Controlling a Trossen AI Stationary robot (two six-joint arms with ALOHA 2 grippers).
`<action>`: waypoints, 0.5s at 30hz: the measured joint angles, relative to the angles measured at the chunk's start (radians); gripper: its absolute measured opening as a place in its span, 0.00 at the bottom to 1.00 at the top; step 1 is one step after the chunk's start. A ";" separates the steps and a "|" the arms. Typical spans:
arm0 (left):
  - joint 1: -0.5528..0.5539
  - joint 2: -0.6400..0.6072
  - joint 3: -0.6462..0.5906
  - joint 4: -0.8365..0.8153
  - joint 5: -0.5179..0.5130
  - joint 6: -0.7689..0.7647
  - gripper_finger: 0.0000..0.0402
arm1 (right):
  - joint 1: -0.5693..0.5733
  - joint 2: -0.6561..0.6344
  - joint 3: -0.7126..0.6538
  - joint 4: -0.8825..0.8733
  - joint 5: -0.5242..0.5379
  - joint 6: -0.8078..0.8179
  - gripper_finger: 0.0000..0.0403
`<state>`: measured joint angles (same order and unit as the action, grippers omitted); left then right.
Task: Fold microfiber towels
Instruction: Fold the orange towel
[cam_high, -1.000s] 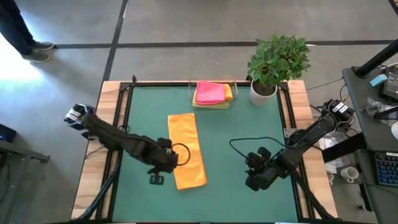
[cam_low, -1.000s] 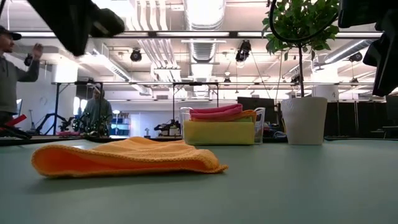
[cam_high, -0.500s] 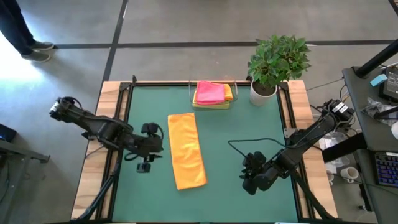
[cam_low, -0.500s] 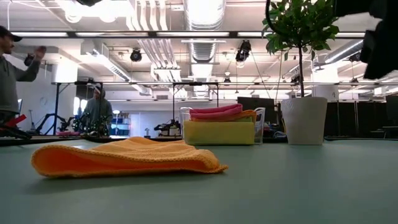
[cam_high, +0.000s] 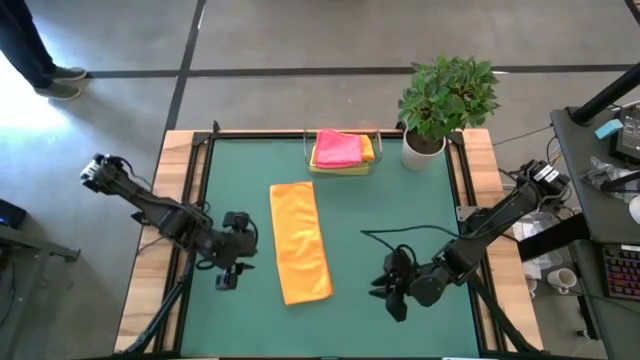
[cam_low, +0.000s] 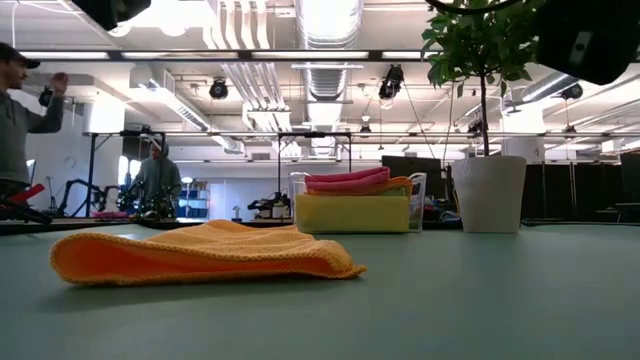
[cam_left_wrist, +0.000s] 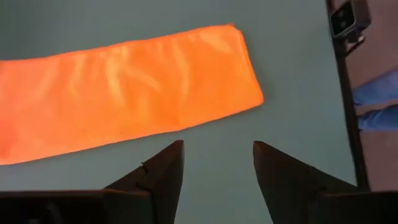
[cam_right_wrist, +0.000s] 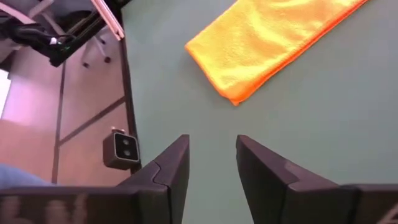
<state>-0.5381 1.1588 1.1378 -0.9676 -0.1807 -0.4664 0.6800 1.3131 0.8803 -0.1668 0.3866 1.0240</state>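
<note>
Since the earlier frame we note that the left gripper (cam_high: 229, 272) has drawn away from the orange towel (cam_high: 300, 255) and now hovers over the green mat (cam_high: 400, 200) just off the towel's left long edge, fingers (cam_left_wrist: 163, 168) released and parted with nothing between them. We also note the right gripper (cam_high: 392, 292) has shifted toward the towel's near end; it hovers well apart on the towel's right, fingers (cam_right_wrist: 174, 163) spread and empty. The orange towel lies folded into a long strip near the mat's middle, flat and untouched. Farther back from it, a clear tray (cam_high: 342, 168) holds stacked towels, pink (cam_high: 336, 148) uppermost. Right of the tray stands a potted plant (cam_high: 445, 100).
</note>
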 joint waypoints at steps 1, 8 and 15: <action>-0.017 0.002 -0.012 0.013 -0.013 -0.002 0.44 | 0.000 0.004 0.000 0.003 0.000 0.007 0.31; -0.095 0.032 -0.110 0.164 -0.061 -0.036 0.44 | -0.019 0.061 0.048 0.006 0.006 -0.058 0.33; -0.128 0.134 -0.124 0.191 -0.063 -0.105 0.44 | -0.060 0.135 0.149 0.003 0.006 -0.434 0.33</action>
<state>-0.6661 1.2928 1.0133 -0.7769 -0.2440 -0.5716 0.6199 1.4481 1.0294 -0.1636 0.3930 0.5902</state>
